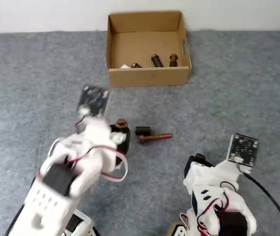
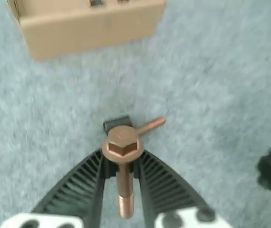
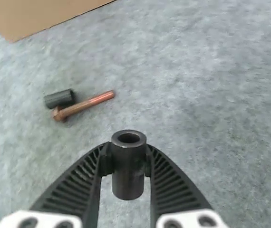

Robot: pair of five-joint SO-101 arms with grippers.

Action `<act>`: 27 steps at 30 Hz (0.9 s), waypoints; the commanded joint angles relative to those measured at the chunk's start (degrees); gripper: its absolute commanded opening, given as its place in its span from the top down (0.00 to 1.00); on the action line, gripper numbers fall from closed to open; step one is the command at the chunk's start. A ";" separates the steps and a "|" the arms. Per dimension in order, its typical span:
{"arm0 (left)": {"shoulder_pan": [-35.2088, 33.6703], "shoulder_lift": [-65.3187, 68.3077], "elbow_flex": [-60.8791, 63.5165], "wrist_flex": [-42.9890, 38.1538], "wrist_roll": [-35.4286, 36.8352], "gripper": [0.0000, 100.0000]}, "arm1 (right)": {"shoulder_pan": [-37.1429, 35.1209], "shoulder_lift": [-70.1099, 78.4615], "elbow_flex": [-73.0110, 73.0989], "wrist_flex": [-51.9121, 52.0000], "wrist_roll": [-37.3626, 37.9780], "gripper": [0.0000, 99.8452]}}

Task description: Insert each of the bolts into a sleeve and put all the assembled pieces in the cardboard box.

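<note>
Left gripper (image 2: 121,161): closed on a bolt, its fingers pressing the shaft just behind the head. In the high view it sat left of centre, close to the loose parts.
Held bolt (image 2: 121,148): copper-coloured, with the hex head sticking out past the fingertips. The shaft ran back between the fingers towards the wrist.
Right gripper (image 3: 128,154): closed on a sleeve, clamped from both sides. In the high view it was low on the right, well apart from the loose parts.
Held sleeve (image 3: 128,166): black and short, with its open bore showing at the fingertips.
Loose sleeve (image 1: 143,131): lay on its side on the carpet, just right of the left gripper. It was just beside the loose bolt's head, and whether the two touched could not be told.
Loose bolt (image 1: 155,137): lay flat on the carpet, head towards the left arm and tip pointing to the right.
Box (image 1: 147,77): cardboard, open on top, at the far side of the carpet. It was well apart from both grippers.
Pieces (image 1: 156,60): three dark pieces with copper tops stood inside the box along its near wall. A small white thing beside them was too small to tell.
Carpet (image 1: 238,88): grey, under everything.
</note>
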State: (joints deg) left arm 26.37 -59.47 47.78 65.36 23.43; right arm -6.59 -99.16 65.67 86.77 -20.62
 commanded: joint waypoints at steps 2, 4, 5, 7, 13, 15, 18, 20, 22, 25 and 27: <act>-1.41 -16.00 4.53 -2.99 -0.53 1.00 | -7.34 0.66 -2.46 -1.19 1.85 0.99; -3.25 -22.24 6.20 -3.96 -0.62 1.00 | -10.95 0.66 -2.37 -1.98 4.40 0.99; -4.04 -25.14 7.16 -4.84 -0.62 1.00 | -12.26 0.66 -2.37 -2.95 5.71 0.99; -4.92 -30.51 9.36 -6.68 -0.70 1.00 | -14.46 0.66 -2.20 -5.67 8.18 0.99; -4.57 -41.32 14.46 -10.73 -0.35 1.00 | -22.11 0.75 -0.53 -12.79 15.47 0.99; -4.57 -42.90 15.43 -11.96 -0.18 1.00 | -25.01 0.75 0.09 -16.13 18.37 0.99; -4.57 -43.60 15.43 -12.57 3.60 1.00 | -28.97 1.10 1.05 -20.62 23.03 0.99; -3.87 -43.69 15.34 -12.57 6.24 1.00 | -30.55 1.01 1.76 -23.16 24.97 0.99; -1.67 -43.69 15.43 -12.57 8.09 1.00 | -31.69 0.92 1.93 -24.92 26.81 0.99; 2.73 -43.60 15.52 -13.45 11.34 1.00 | -34.07 0.84 1.93 -25.36 30.07 0.99; 4.13 -43.52 15.52 -14.59 12.57 1.00 | -35.74 0.75 1.76 -25.36 31.30 0.99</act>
State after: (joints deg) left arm 28.31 -102.81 63.52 53.85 33.80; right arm -40.18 -98.20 68.22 63.03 8.66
